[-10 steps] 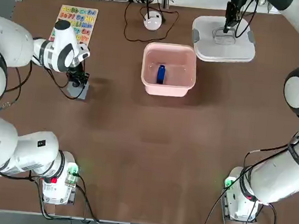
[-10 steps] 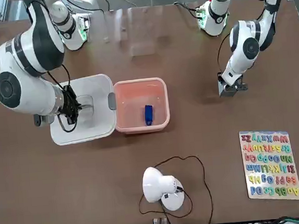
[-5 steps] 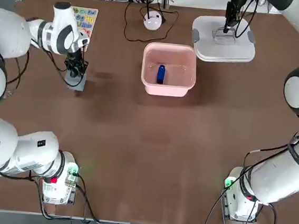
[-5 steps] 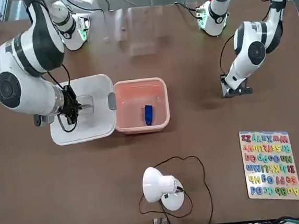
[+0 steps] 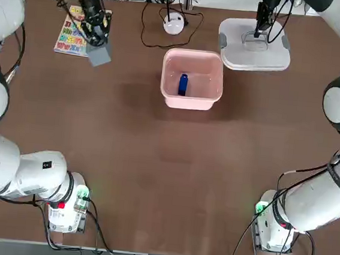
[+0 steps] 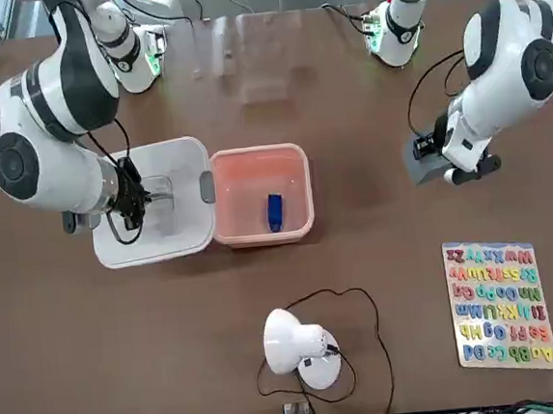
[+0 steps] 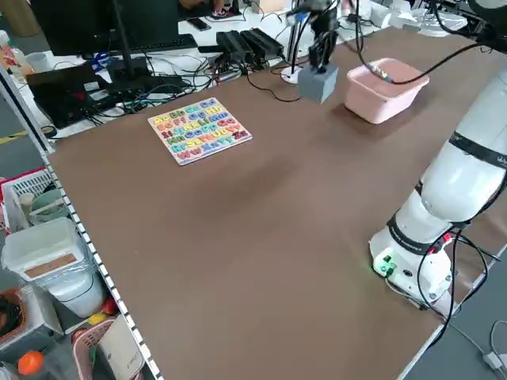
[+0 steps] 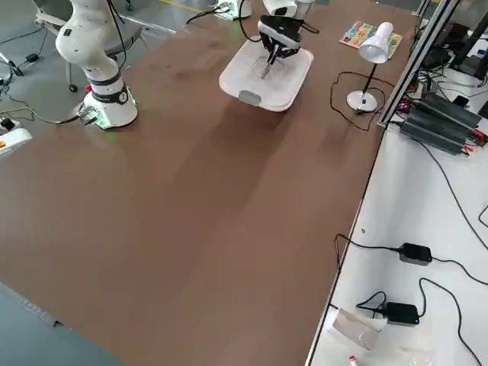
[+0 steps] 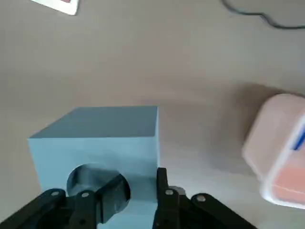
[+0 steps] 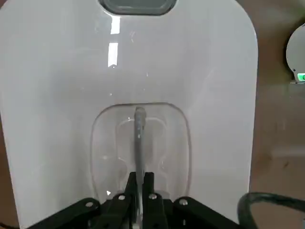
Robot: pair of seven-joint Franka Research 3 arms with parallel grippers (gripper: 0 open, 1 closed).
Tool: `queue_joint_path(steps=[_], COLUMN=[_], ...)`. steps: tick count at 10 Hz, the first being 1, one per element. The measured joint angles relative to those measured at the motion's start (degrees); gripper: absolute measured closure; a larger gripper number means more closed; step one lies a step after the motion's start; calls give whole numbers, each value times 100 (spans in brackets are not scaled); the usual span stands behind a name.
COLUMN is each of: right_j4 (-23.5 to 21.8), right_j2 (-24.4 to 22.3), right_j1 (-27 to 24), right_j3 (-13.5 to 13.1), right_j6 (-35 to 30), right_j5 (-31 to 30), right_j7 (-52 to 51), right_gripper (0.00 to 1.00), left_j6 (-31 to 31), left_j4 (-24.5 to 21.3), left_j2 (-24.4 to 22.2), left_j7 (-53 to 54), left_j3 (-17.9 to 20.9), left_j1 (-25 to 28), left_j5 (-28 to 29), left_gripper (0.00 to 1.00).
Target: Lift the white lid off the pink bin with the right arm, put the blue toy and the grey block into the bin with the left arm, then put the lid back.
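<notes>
The left pincer [image 5: 97,41], pinching the grey block [image 5: 99,53], has just risen clear of the tabletop [image 5: 154,162], leaving only the carry to the pink bin [image 5: 191,99] holding the blue toy [image 5: 183,84], while the right pincer [image 5: 257,32] grips the white lid [image 5: 252,57].

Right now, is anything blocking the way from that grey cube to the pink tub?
Nothing visible: the small grey block hangs in the left fingers above bare table, and the pale pink plastic bin stands open.

Coloured alphabet letters, barely legible, fill the puzzle board [image 6: 499,305].
</notes>
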Motion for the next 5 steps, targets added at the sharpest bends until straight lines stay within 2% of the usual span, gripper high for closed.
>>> queue_joint_path(steps=[2,3,5], right_j4=[-1,-2,-4], right_j2=[0,0,0], right_j1=[0,0,0], right_j3=[0,0,2], right_j6=[0,0,-1], right_j5=[0,0,0], right_j7=[1,1,1], right_gripper=[93,93,93], left_j6=[-4,0,141], left_j4=[609,1018,1692], left_j2=[256,551,1398], left_j7=[-1273,-1880,-2847], left_j3=[-310,-369,-377], left_j1=[-549,-893,-1684], left_j5=[-19,14,578], left_gripper=[72,72,72])
